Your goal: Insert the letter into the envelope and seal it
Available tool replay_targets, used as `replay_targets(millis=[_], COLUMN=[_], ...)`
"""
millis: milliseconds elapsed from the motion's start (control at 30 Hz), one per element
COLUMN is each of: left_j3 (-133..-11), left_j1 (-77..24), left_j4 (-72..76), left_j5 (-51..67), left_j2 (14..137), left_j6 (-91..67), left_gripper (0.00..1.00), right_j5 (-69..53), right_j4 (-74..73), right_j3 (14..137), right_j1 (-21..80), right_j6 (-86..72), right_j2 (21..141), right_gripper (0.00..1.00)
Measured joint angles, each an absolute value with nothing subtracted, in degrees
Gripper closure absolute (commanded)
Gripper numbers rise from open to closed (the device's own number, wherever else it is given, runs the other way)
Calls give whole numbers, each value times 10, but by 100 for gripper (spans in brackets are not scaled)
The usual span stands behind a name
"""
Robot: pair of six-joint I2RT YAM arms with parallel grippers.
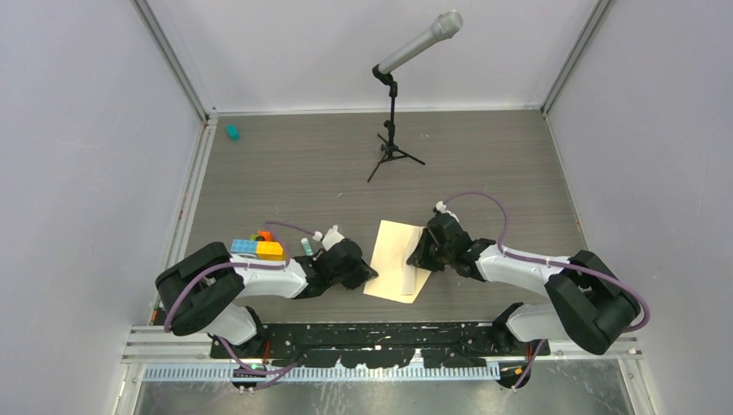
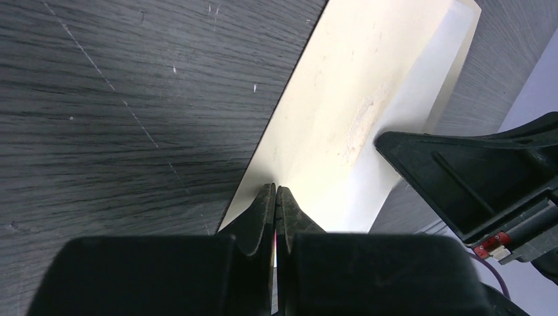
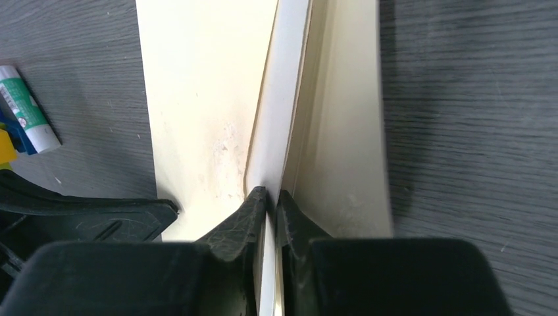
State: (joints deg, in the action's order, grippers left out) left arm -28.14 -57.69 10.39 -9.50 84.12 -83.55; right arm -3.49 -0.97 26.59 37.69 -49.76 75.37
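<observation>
The tan envelope (image 1: 391, 259) lies flat between my two arms, its back panel (image 3: 197, 99) bearing a scuffed patch and its flap (image 3: 342, 131) spread open to the right. A paler sheet, the letter (image 3: 279, 99), runs under the back panel's edge and stands up along the fold. My right gripper (image 3: 268, 192) pinches that sheet's right edge, jaws nearly together with the paper between them. Over at the envelope's left near corner (image 2: 329, 99), my left gripper (image 2: 276, 189) is shut with nothing in it, its tips resting on the paper. Both grippers (image 1: 370, 275) (image 1: 421, 255) flank the envelope.
A microphone on a tripod stand (image 1: 393, 130) is behind the envelope. A glue stick (image 3: 23, 108) and coloured blocks (image 1: 258, 248) lie beside the left arm. A small teal object (image 1: 232, 132) sits far left. Walls enclose the table on three sides.
</observation>
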Motion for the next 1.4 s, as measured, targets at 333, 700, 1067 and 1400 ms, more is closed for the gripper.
replay_targets(millis=[333,700,1067,1400], left_j3=[-281,-281,-281,-283], left_j1=[-578,-578,-579,-579], left_j4=[93,93,93,93], left_j5=[-98,-99,-100,-98], left_j2=[836,836,836,837], left_j6=[-839,-839,-838,-823], left_gripper=[100,100,100,100], right_j5=[-21,-42,-50,-65], right_j4=[-41,-71,-108,-95], right_j3=[268,267,267,259], right_j1=[377,374,376,393], right_j6=[-486,-484,-484,-512], right_j2=[716,712,700,705], right_gripper=[67,61,66,79])
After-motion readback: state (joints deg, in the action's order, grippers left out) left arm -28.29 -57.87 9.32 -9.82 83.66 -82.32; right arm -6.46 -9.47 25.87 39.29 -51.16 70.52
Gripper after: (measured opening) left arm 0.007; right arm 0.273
